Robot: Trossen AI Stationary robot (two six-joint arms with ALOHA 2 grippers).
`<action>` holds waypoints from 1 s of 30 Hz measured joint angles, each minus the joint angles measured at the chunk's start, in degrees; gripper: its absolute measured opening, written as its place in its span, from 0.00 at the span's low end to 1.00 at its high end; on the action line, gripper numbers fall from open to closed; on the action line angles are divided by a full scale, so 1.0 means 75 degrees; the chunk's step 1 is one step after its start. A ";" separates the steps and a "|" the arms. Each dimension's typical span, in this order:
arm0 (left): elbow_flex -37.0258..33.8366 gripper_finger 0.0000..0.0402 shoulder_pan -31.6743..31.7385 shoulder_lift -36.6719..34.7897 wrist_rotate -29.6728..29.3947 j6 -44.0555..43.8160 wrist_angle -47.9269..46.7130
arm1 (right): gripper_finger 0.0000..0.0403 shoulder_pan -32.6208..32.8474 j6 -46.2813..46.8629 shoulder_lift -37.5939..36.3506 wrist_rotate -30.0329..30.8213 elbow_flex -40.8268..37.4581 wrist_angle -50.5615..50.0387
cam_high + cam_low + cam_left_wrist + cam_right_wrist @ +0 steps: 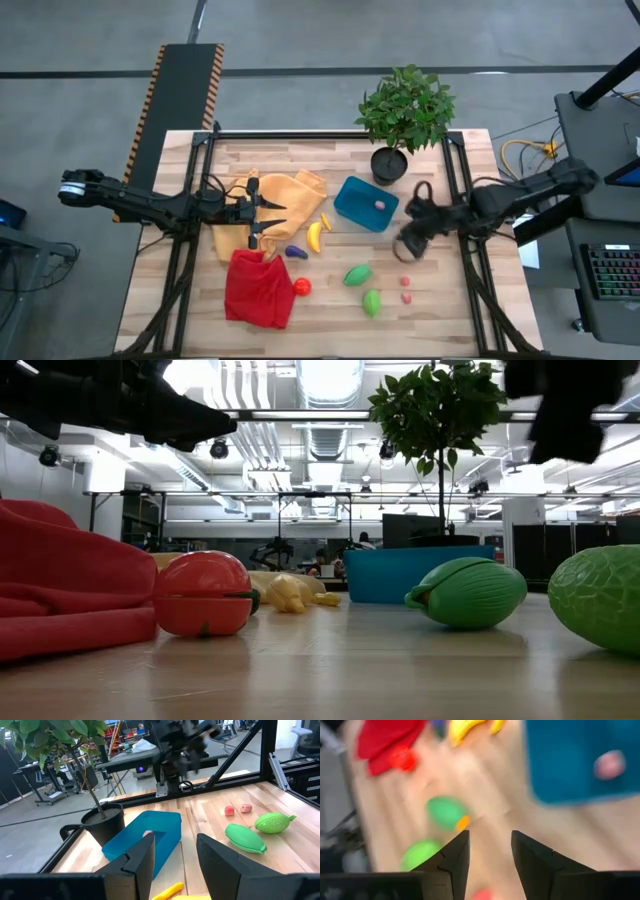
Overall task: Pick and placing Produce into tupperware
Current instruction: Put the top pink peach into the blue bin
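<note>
We begin with the wooden surface (440,310), where a potted plant (405,110) stands at the far edge, a yellow-orange cloth (290,195) lies left of centre and a red cloth (258,288) lies nearer the front. Our left end effector (262,222) hangs over the yellow-orange cloth with its fingers set a moderate way apart and nothing between them; it looks to be waiting. Our right end effector (408,246) is above bare wood just to the right of the tupperware (365,203), its fingers also parted and empty in the right wrist view. The tupperware sits in front of the pot and already holds one tiny pink piece (379,205). The rest of the produce is outside it: the yellow banana (315,235) just to its left, the purple piece (296,252) beside the banana, the red round one (301,287) touching the red cloth's edge, two green ovals (358,275) toward the front, and two more tiny pink pieces (406,290) near the right end effector. We judge the task barely begun, with the right arm between a drop and its next pick. The next move calls for lowering over the nearest pink piece, straddling it squarely and closing gently, since so small a thing could easily slip out sideways.
</note>
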 joint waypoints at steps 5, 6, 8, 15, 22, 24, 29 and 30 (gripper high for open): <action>0.0000 0.33 0.0002 -0.0003 -0.0003 0.0000 0.0000 | 0.34 0.1711 0.1351 0.0070 0.0548 0.0000 0.0067; 0.0000 0.33 0.0001 -0.0003 -0.0003 0.0000 0.0000 | 0.34 0.2008 0.1667 0.0157 0.0799 -0.0003 0.0064; 0.0000 0.33 0.0000 -0.0003 -0.0001 0.0000 0.0009 | 0.34 0.2517 0.2249 0.0403 0.1228 -0.0003 0.0066; -0.0003 0.33 0.0002 -0.0003 -0.0002 -0.0003 0.0017 | 0.33 0.3111 0.3391 0.1712 0.1356 -0.0009 0.0062; -0.0003 0.33 0.0000 -0.0003 0.0000 -0.0020 0.0070 | 0.33 0.3103 0.3901 0.2936 0.0188 0.0036 0.0154; -0.0003 0.33 0.0001 -0.0003 0.0000 -0.0026 0.0120 | 0.34 0.3096 0.4041 0.3195 -0.0133 0.0119 0.0358; -0.0006 0.33 0.0002 -0.0003 0.0000 -0.0035 0.0364 | 0.41 0.3103 0.3981 0.3761 -0.0306 0.0731 0.0717; -0.0006 0.33 0.0000 -0.0003 0.0002 -0.0035 0.0417 | 0.43 0.3100 0.3892 0.3868 -0.0277 0.0883 0.0600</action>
